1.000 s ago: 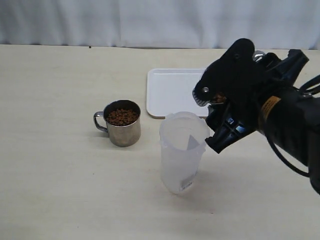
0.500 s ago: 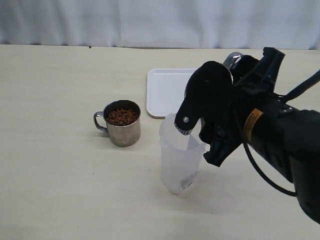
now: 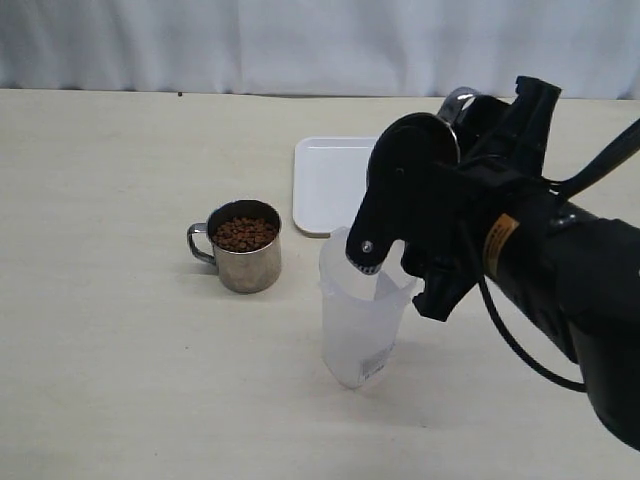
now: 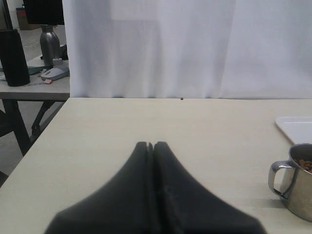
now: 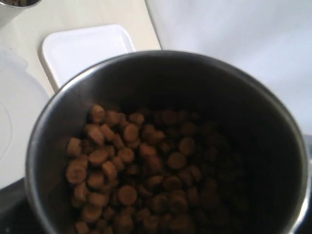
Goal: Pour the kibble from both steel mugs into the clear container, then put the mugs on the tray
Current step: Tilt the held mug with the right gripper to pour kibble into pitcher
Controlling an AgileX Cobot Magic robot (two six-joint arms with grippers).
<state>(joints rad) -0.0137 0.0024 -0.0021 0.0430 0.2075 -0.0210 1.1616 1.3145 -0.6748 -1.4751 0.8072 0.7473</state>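
Behind clear container (image 3: 360,325): tray (image 3: 328,185), half-hidden by arm (image 3: 560,270) holding steel mug (image 5: 234,107).

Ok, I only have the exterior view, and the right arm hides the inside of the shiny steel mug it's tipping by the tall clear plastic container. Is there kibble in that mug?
Observer: Yes. The right wrist view looks straight into the shiny steel mug, and a heap of small round brown kibble lies inside it.
Operator: And the left gripper? It's nowhere in my picture.
Observer: The left wrist view shows the left gripper shut with nothing in it, above bare table, apart from the second steel mug.
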